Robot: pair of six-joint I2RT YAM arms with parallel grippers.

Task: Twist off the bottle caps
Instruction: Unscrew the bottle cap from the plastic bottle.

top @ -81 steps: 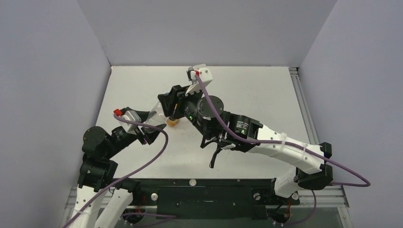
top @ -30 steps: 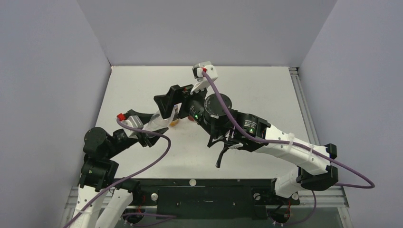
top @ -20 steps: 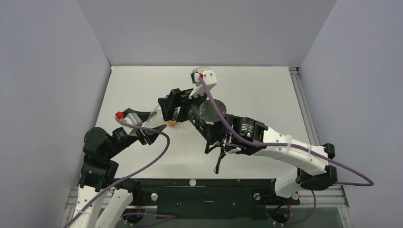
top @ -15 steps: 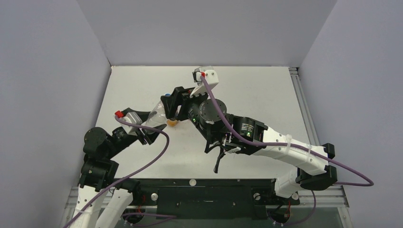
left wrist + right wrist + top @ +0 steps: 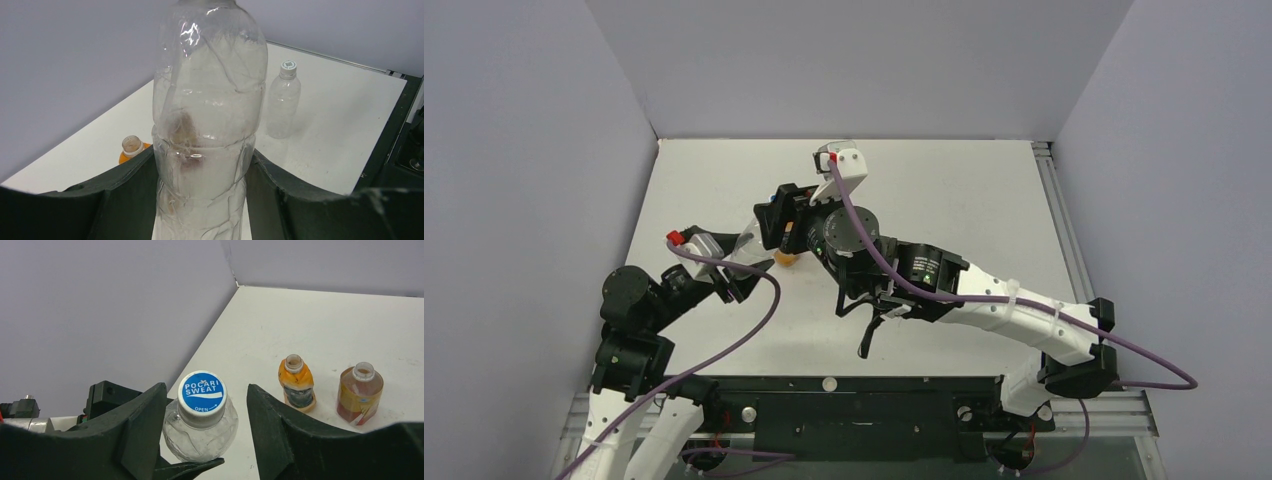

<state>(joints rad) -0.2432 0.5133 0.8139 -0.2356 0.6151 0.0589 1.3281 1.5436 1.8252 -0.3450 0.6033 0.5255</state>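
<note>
Over the white counter [image 5: 400,330], left fingers [image 5: 125,195] clamped the crumpled clear bottle [image 5: 205,125]; its blue cap [image 5: 201,392] sat between the parted right fingers [image 5: 140,420], untouched, nearer the nine o'clock finger.

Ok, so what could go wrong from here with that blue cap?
1. The clear bottle looks thin and dented where the left gripper clamps it; twisting the cap could make it buckle or spin in the grip.
2. The right gripper has its jaws either side of the blue cap with gaps; an off-centre close might slip.
3. The uncapped orange bottle and reddish-brown bottle stand nearby; a swing could tip them.
</note>
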